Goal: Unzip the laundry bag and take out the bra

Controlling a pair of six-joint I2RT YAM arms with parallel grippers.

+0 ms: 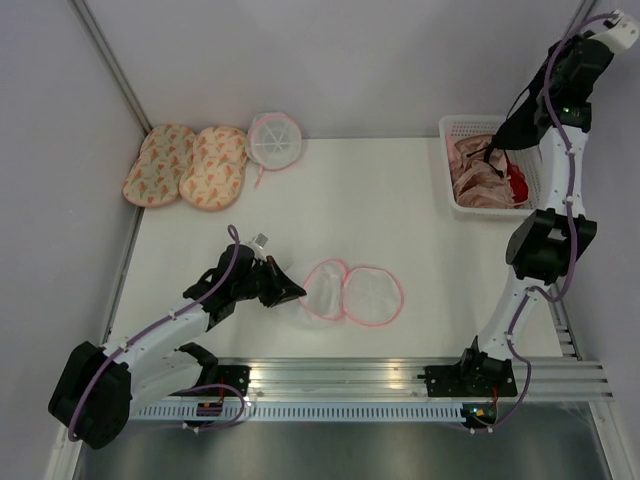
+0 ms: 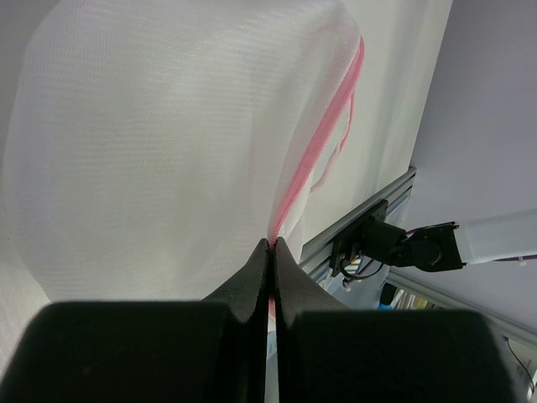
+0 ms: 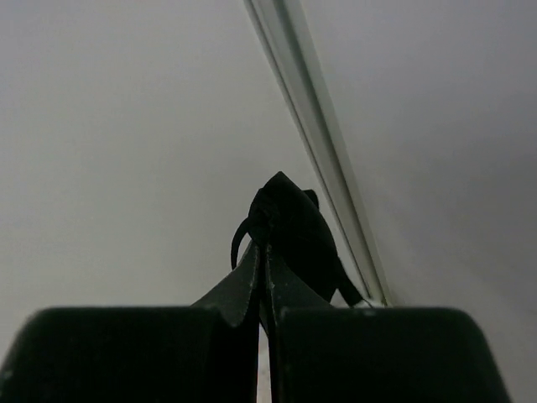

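**Bag [image 1: 352, 293] spread open; bra [image 3: 289, 227] pinched aloft by the right gripper [image 3: 264, 245]**

*Top view.* The bag lies toward the near edge of the table [image 1: 400, 220], about mid-width. It is spread as two round mesh halves side by side, each rimmed in pink. The left gripper [image 1: 293, 293] meets the left rim of the left half. The right arm stands high at the far right, its gripper above a white basket [image 1: 446, 160]. The basket holds beige-pink garments [image 1: 476, 180] and a red one [image 1: 517, 180]. Here the bra cannot be told apart from the dark fingers. At the far left lie two patterned pads [image 1: 185, 165], and just right of them a ribbed round pouch [image 1: 273, 140].

*Left wrist.* The fingers [image 2: 252, 277] are pressed together, pinching the bag's pink edging where it joins the mesh. White mesh fills most of the frame beyond the tips.

*Right wrist.* The fingers [image 3: 243, 281] are pressed together on a bunch of the bra's black fabric, which juts out just past the tips. A thin strap [image 3: 237, 243] loops out on the left. Behind it are a plain wall and a metal post [image 3: 319, 134].
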